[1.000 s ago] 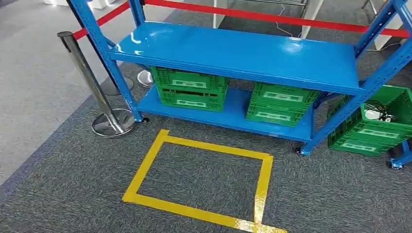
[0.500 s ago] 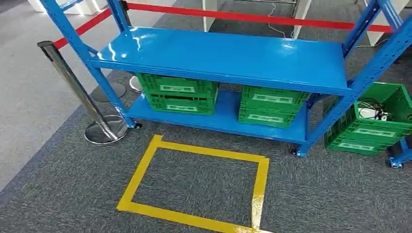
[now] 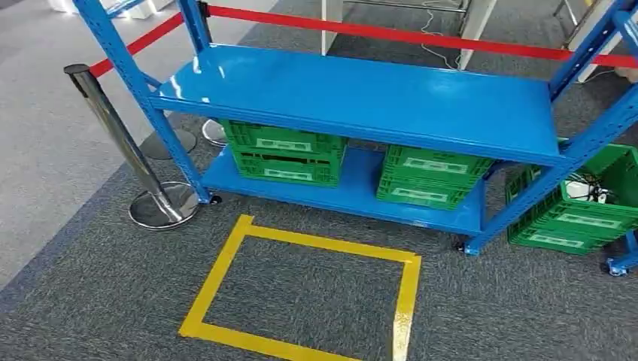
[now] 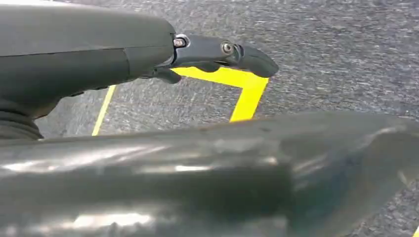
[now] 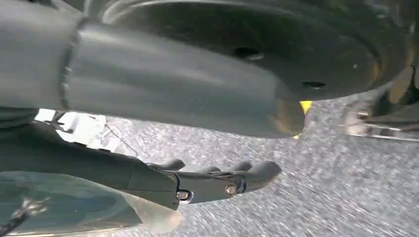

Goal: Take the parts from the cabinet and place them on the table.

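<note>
Beneath the hanging left hand [image 4: 217, 54], whose fingers lay loosely straight and held nothing, grey carpet [image 3: 98, 301] carried a yellow tape rectangle [image 3: 305, 289]; the right hand [image 5: 217, 180] hung likewise, fingers extended side by side and empty. Well beyond both hands stood the blue cabinet [image 3: 361, 94], its middle shelf bare, and on its lowest shelf sat two stacks of green crates [image 3: 286, 154], long sides facing the robot and running along the shelf. Whether they held parts could not be told. Such latticed plastic crates would likely be stiff, fairly light and not slippery, best gripped at the two short ends under the rim. Farther off, a red barrier belt [image 3: 421, 36] crossed behind.
</note>
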`<act>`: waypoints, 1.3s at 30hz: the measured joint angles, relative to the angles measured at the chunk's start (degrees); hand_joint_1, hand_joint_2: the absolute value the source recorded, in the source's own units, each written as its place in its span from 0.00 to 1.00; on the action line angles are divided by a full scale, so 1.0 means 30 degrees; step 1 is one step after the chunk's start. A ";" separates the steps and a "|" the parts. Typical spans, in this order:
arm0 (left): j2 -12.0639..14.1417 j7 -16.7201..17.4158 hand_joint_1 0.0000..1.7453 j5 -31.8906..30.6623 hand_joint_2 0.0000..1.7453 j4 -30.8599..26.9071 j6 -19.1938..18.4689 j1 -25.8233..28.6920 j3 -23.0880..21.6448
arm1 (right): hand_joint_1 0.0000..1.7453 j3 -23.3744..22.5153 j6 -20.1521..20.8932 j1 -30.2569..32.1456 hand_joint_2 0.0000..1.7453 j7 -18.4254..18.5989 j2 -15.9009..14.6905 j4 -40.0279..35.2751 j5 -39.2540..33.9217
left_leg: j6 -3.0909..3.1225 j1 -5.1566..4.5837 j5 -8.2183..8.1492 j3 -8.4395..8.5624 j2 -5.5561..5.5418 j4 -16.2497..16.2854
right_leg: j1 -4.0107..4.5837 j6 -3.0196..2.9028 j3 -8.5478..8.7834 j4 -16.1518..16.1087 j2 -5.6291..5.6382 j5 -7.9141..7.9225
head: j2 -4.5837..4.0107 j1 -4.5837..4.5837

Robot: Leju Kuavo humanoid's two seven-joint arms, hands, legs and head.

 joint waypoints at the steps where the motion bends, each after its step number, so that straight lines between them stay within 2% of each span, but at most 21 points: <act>1: 0.0000 0.0000 0.00 0.0000 0.00 0.0000 0.0000 0.0012 0.0007 | 0.00 0.0000 0.0000 0.0011 0.00 0.0000 0.0000 0.0007 0.0000 | -0.0128 0.0007 -0.0210 0.0152 0.0006 -0.0009 | -0.0039 -0.0093 0.0374 -0.1304 -0.0100 0.0757 | 0.0000 0.0000; 2: 0.0015 0.0000 0.00 0.0000 0.00 0.0000 0.0000 -0.0037 0.0015 | 0.00 0.0000 0.0015 0.0004 0.00 0.0007 0.0007 0.0037 -0.0007 | -0.0264 -0.0006 -0.0320 0.0342 0.0010 0.0089 | 0.0083 -0.0144 0.0282 -0.1270 -0.0156 0.0003 | 0.0000 -0.0022; 3: 0.0015 0.0000 0.00 0.0000 0.00 0.0000 0.0000 -0.0074 0.0015 | 0.00 0.0000 0.0015 -0.0069 0.00 -0.0015 0.0007 0.0029 -0.0015 | -0.0431 -0.0029 -0.0453 0.0197 0.0029 0.0093 | 0.0122 -0.0528 0.0600 -0.1341 -0.0267 -0.0297 | 0.0007 0.0029; 4: 0.0007 0.0000 0.00 0.0000 0.00 0.0000 0.0000 -0.0063 0.0015 | 0.00 -0.0001 0.0015 -0.0043 0.00 -0.0015 0.0007 0.0015 -0.0022 | -0.0563 -0.0022 -0.0621 0.0348 0.0077 0.0094 | 0.0146 -0.0729 0.0579 -0.1370 -0.0205 0.0202 | 0.0007 -0.0049; 6: 0.0007 0.0000 0.00 0.0000 0.00 0.0000 0.0000 -0.0088 0.0015 | 0.00 -0.0001 0.0015 -0.0006 0.00 0.0001 0.0007 0.0022 -0.0015 | -0.0689 0.0004 -0.0605 0.0577 0.0065 0.0270 | 0.0101 -0.0996 0.0862 -0.1400 -0.0161 0.0087 | 0.0007 -0.0080; 8: 0.0015 -0.0007 0.00 0.0000 0.00 0.0000 0.0015 -0.0114 0.0015 | 0.00 -0.0007 0.0007 0.0012 0.00 0.0000 0.0000 0.0015 -0.0007 | -0.0896 0.0048 -0.0379 -0.0513 0.0054 0.2341 | 0.0063 -0.1173 0.1204 -0.1612 -0.0205 -0.0034 | 0.0007 -0.0212; 11: 0.0015 -0.0007 0.00 0.0000 0.00 0.0000 0.0015 -0.0104 0.0015 | 0.00 -0.0007 0.0007 -0.0031 0.00 0.0000 0.0001 0.0015 -0.0007 | -0.1088 0.0074 -0.2210 -0.2995 0.0052 0.5919 | 0.0081 -0.1340 0.1584 -0.1627 -0.0120 -0.0411 | 0.0007 -0.0218; 13: 0.0015 -0.0007 0.00 0.0000 0.00 0.0000 0.0007 -0.0021 0.0022 | 0.00 -0.0007 0.0007 -0.0012 0.00 0.0000 0.0000 0.0015 -0.0014 | -0.1038 0.0072 -0.2505 -0.3593 0.0052 0.5852 | 0.0090 -0.1326 0.2038 -0.1630 -0.0023 -0.0757 | 0.0007 -0.0233; 14: 0.0015 -0.0007 0.00 0.0000 0.00 0.0000 0.0007 -0.0017 0.0022 | 0.00 -0.0007 0.0007 0.0005 0.00 0.0000 0.0000 0.0015 -0.0007 | -0.0960 0.0067 -0.1821 -0.3461 0.0051 0.4975 | 0.0106 -0.1321 0.2294 -0.1637 -0.0002 -0.0923 | 0.0007 -0.0211; 17: 0.0059 -0.0007 0.00 0.0000 0.00 0.0000 0.0015 0.0027 0.0037 | 0.00 -0.0007 0.0015 0.0019 0.00 0.0000 0.0022 0.0029 -0.0015 | -0.0447 -0.0125 0.1552 -0.2834 0.0031 0.1215 | 0.0152 -0.1142 0.2706 -0.1635 -0.0003 -0.1419 | 0.0007 -0.0226; 18: 0.0066 -0.0007 0.00 0.0000 0.00 0.0000 0.0015 0.0009 0.0044 | 0.00 -0.0007 0.0015 0.0006 0.00 0.0000 0.0022 0.0029 -0.0022 | -0.0357 -0.0194 0.0374 -0.2805 -0.0019 0.1378 | 0.0217 -0.0978 0.2714 -0.1665 0.0130 -0.1616 | 0.0007 -0.0270; 21: 0.0036 -0.0007 0.00 0.0000 0.00 0.0000 0.0015 0.0058 0.0044 | 0.00 -0.0007 0.0015 -0.0069 0.00 0.0000 0.0022 0.0015 -0.0014 | -0.0075 -0.0160 0.0975 -0.2420 -0.0065 0.0957 | 0.0230 -0.0621 0.3373 -0.1542 0.0070 -0.1609 | 0.0007 -0.0240; 23: 0.0029 -0.0007 0.00 0.0000 0.00 0.0000 0.0029 0.0004 0.0051 | 0.00 -0.0007 0.0023 -0.0106 0.00 0.0000 0.0015 0.0007 -0.0015 | 0.0086 -0.0043 0.1044 -0.1824 -0.0069 0.0791 | 0.0186 -0.0471 0.3038 -0.0829 0.0042 -0.2125 | 0.0000 -0.0175; 27: -0.0007 -0.0007 0.00 -0.0007 0.00 0.0000 0.0000 -0.0093 0.0051 | 0.00 -0.0007 0.0022 -0.0179 0.00 0.0000 0.0015 0.0000 -0.0014 | 0.0179 -0.0070 0.0562 -0.1585 -0.0061 0.0803 | 0.0169 -0.0236 -0.0155 0.3604 0.0048 -0.3871 | 0.0000 -0.0087; 28: -0.0022 -0.0007 0.00 0.0000 0.00 0.0000 0.0000 -0.0061 0.0051 | 0.00 -0.0007 0.0022 -0.0164 0.00 0.0000 0.0015 0.0007 -0.0008 | 0.0172 -0.0068 0.0423 -0.1412 -0.0071 0.0804 | 0.0160 -0.0216 -0.0378 0.3481 0.0039 -0.3468 | 0.0001 -0.0087; 31: -0.0029 -0.0007 0.00 -0.0014 0.00 0.0000 -0.0007 -0.0013 0.0051 | 0.00 -0.0001 0.0036 -0.0017 0.00 0.0007 0.0007 0.0007 -0.0008 | 0.0013 -0.0022 -0.0196 -0.0552 -0.0145 0.0810 | 0.0130 -0.0221 0.0490 -0.0374 -0.0002 -0.0238 | 0.0007 -0.0080; 32: -0.0022 -0.0007 0.00 -0.0029 0.00 0.0014 -0.0029 0.0003 0.0058 | 0.00 -0.0007 0.0073 0.0031 0.00 0.0007 0.0007 0.0036 -0.0021 | -0.0103 -0.0032 -0.0359 -0.0433 -0.0145 0.0754 | 0.0166 -0.0328 0.0506 -0.0559 -0.0037 -0.0255 | 0.0000 -0.0103; 33: -0.0022 -0.0007 0.00 -0.0029 0.00 0.0015 -0.0029 -0.0100 0.0058 | 0.00 0.0000 0.0117 -0.0004 0.00 0.0007 0.0007 0.0051 -0.0029 | -0.0242 -0.0047 -0.0457 -0.0387 -0.0144 0.0881 | 0.0291 -0.0453 0.0394 -0.1113 -0.0105 -0.0896 | 0.0000 -0.0131; 34: -0.0015 -0.0007 0.00 -0.0080 0.00 0.0015 -0.0044 -0.0125 0.0051 | 0.00 0.0000 0.0139 -0.0023 0.00 0.0007 0.0007 0.0044 -0.0029 | -0.0388 -0.0069 -0.0575 -0.0413 -0.0120 0.0872 | 0.0294 -0.0749 0.0712 -0.0934 -0.0123 -0.0485 | 0.0007 -0.0109; 36: -0.0022 -0.0007 0.00 -0.0087 0.00 0.0015 -0.0058 -0.0121 0.0051 | 0.00 -0.0007 0.0146 0.0015 0.00 0.0029 0.0007 0.0044 -0.0029 | -0.0520 -0.0059 -0.0661 -0.0124 -0.0098 0.0834 | 0.0311 -0.0971 0.0904 -0.1027 -0.0103 -0.0489 | 0.0007 -0.0109; 39: -0.0007 -0.0007 0.00 -0.0131 0.00 0.0015 -0.0058 -0.0155 0.0051 | 0.00 -0.0007 0.0190 0.0001 0.00 0.0029 0.0007 0.0044 -0.0029 | -0.0846 0.0012 -0.0789 -0.1203 -0.0062 0.3047 | 0.0159 -0.1217 0.1597 -0.1387 -0.0144 -0.0656 | 0.0007 -0.0233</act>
